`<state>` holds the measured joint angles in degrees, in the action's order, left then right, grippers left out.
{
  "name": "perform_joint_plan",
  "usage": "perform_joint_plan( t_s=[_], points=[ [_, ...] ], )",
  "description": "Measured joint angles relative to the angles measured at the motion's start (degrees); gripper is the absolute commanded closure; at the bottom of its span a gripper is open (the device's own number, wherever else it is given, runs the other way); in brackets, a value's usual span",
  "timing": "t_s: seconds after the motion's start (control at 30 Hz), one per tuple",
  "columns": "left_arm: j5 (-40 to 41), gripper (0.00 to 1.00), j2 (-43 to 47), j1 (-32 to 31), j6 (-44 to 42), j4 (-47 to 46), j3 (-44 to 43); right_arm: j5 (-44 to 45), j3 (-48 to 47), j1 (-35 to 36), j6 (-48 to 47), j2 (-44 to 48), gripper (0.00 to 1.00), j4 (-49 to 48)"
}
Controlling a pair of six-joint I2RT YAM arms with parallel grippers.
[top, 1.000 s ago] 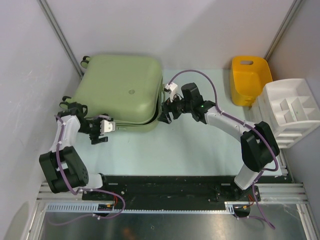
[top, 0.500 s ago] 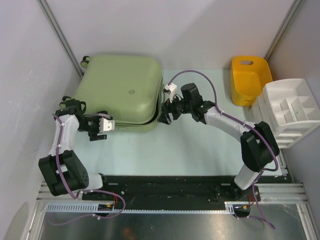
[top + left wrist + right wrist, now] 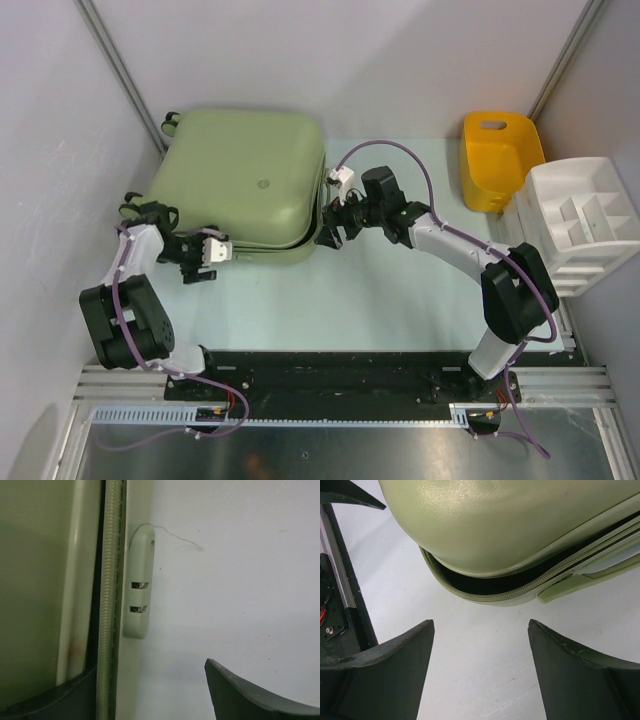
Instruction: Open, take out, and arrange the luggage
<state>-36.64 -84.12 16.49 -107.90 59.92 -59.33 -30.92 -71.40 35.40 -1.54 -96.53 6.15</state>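
Left gripper (image 3: 212, 256) spread at the front edge of the luggage (image 3: 240, 180), right gripper (image 3: 326, 232) spread at its near right corner
Luggage lies flat, back left on the table (image 3: 380, 300), shells shut bar a dark gap along the zip (image 3: 485, 592) at that corner. Neither gripper holds anything. Risk, I judge: fingers slip off the smooth rounded shell, or a sideways push shoves the luggage toward the wall (image 3: 60, 150) instead of lifting the lid. Tub (image 3: 498, 160) and tray (image 3: 580, 215) stand well right
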Motion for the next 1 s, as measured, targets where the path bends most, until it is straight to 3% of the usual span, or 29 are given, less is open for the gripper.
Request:
perform_joint_plan(
  t_s=[0.1,0.17,0.37,1.0],
  points=[
    [-0.2,0.11,0.7,0.0,0.4,-5.8,4.2,0.0,0.0,0.0,0.0,0.0,0.18,0.0],
    [-0.7,0.02,2.5,0.0,0.4,-11.3,8.4,0.0,0.0,0.0,0.0,0.0,0.18,0.0],
    [-1.8,0.00,7.8,0.0,2.8,-22.6,16.3,0.0,0.0,0.0,0.0,0.0,0.16,0.0],
    [-6.2,0.00,14.7,-0.6,12.2,-22.1,9.6,0.4,0.0,1.3,-6.1,0.0,0.17,1.3]
  ],
)
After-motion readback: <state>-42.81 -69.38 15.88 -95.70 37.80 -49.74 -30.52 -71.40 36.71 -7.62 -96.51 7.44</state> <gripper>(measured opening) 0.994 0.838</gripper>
